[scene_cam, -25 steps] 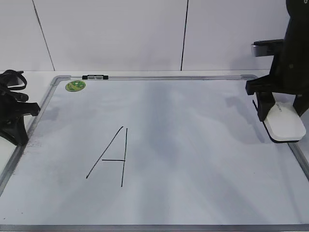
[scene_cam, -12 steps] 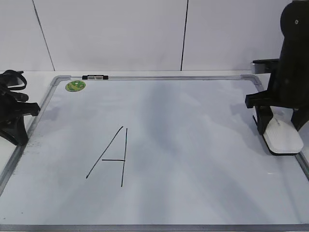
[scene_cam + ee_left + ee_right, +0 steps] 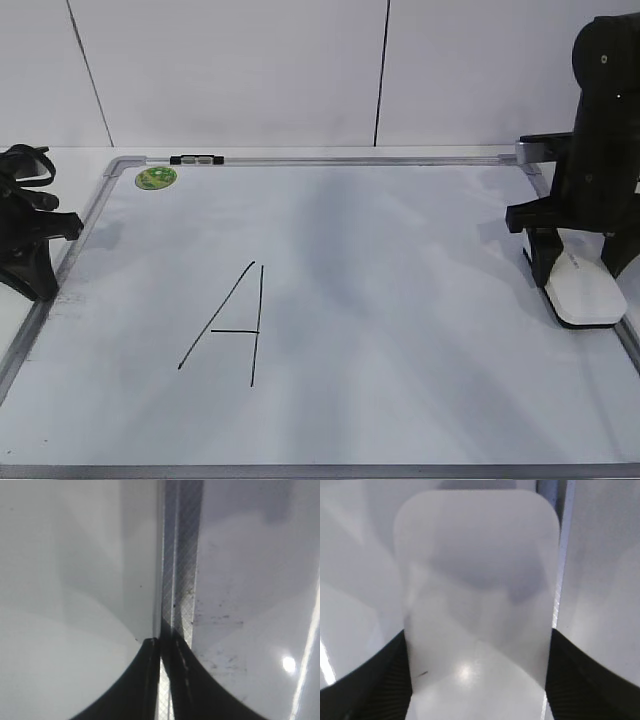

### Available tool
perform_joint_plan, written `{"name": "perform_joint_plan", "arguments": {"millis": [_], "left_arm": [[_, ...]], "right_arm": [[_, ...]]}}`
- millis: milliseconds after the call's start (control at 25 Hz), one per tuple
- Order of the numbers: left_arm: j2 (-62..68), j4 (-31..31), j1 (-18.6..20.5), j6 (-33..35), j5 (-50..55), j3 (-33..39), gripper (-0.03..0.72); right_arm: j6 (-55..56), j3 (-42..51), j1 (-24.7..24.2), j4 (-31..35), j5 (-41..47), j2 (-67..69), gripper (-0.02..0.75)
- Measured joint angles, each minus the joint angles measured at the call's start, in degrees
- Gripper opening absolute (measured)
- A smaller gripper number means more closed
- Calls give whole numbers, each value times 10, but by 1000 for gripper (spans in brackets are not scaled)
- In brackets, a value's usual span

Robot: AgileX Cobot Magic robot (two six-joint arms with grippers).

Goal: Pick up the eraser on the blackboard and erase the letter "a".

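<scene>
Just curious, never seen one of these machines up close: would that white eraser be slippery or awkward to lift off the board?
Probably a bit slippery: the eraser has a smooth, glossy top that reflects the lamp. It looks like a stiff block with rounded corners, so it should hold its shape between the jaws of the right gripper. Lying flat and low on the board, it seems unlikely to roll or tip.

White eraser filling the frame's centre, black fingers of the right gripper flanking its lower corners, seemingly touching, blackboard beneath
</scene>
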Motion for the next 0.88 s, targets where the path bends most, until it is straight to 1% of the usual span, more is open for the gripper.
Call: {"name": "perform_joint_plan", "arguments": {"millis": [720, 800, 880], "left_arm": [[0, 0, 0, 0, 0, 0, 43], [0, 0, 0, 0, 0, 0, 43], [0, 0, 0, 0, 0, 0, 43]], "right_arm": [[0, 0, 0, 4, -3, 11, 536], [-1, 0, 0, 4, -3, 13, 550], [-3, 0, 0, 4, -3, 15, 583]]}}
